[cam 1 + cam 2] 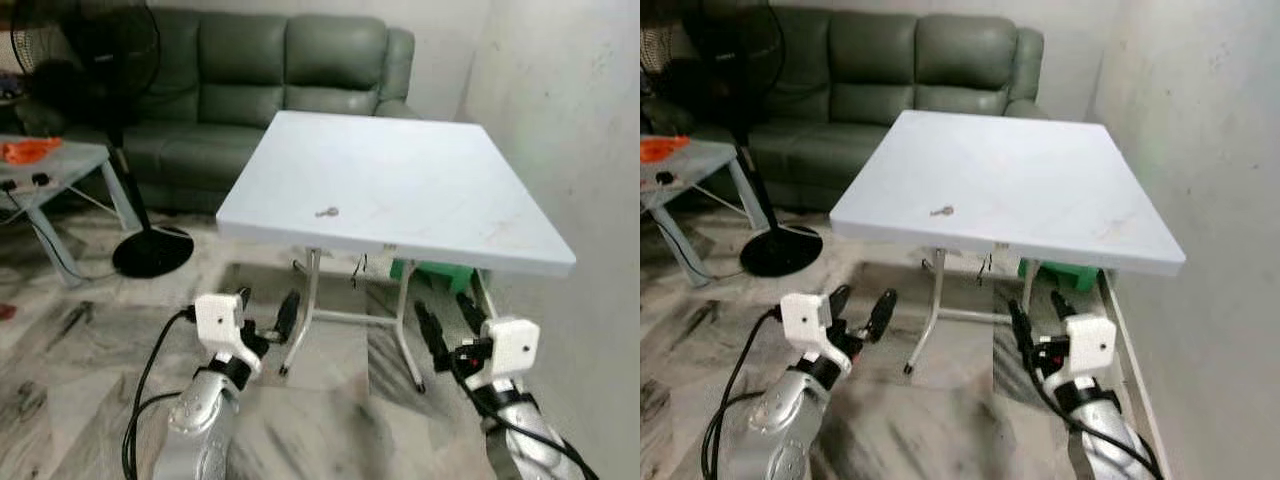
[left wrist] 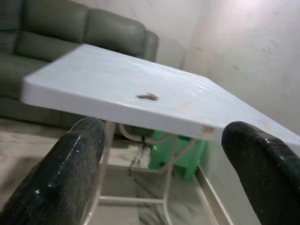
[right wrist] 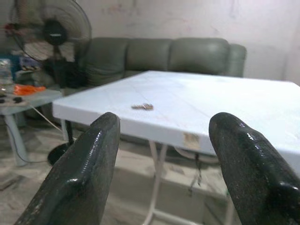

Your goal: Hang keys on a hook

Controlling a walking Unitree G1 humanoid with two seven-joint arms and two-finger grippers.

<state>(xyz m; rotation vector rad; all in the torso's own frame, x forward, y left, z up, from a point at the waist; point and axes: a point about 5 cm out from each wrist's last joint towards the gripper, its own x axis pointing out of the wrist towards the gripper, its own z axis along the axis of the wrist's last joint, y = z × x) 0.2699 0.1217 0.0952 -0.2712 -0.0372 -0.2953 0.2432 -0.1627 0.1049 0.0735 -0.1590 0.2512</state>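
On the white surface [image 1: 420,180] lie the keys [image 1: 327,212] — toward its seven o'clock edge. Left hand [image 1: 265,308] and right hand [image 1: 448,318] are held in front, a little higher than it — fingers apart

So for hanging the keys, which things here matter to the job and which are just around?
Belongs to the job:
- keys, lying near the front edge of the white table
- left gripper and right gripper, both open, held a little higher than the table top, in front of the table
No hook can be made out.

Just around:
- green sofa
- standing fan
- side table with an orange item
- green stool
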